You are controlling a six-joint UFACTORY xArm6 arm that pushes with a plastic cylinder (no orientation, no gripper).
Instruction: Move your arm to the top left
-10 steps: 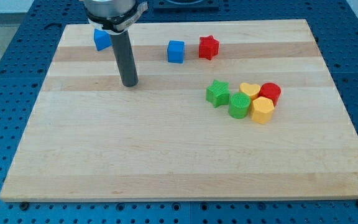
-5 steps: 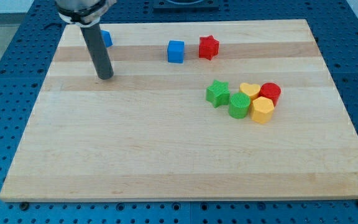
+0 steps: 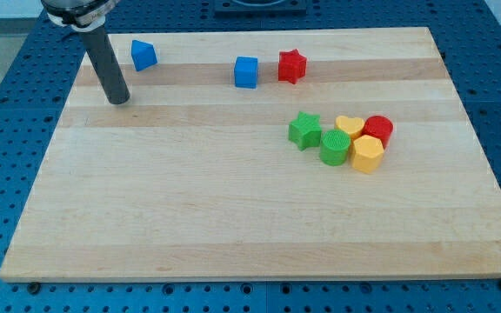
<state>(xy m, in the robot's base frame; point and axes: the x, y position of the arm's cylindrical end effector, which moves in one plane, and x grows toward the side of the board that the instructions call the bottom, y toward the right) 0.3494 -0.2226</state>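
My tip (image 3: 118, 100) rests on the wooden board (image 3: 233, 209) near its top left corner. A blue wedge-like block (image 3: 143, 55) lies just up and to the right of the tip, apart from it. A blue cube (image 3: 246, 71) and a red star (image 3: 291, 66) sit further right along the top. A cluster sits at the view's right: a green star (image 3: 303, 129), a green cylinder (image 3: 334, 147), a yellow heart (image 3: 349, 127), a red cylinder (image 3: 378, 129) and a yellow hexagonal block (image 3: 367, 154).
The board lies on a blue perforated table (image 3: 7, 96). The board's left edge (image 3: 59, 130) runs close to the left of the tip.
My tip has slid left and slightly up across both intervals, from the lower right of the blue wedge to its lower left. The blue wedge is now fully uncovered. No block has moved.
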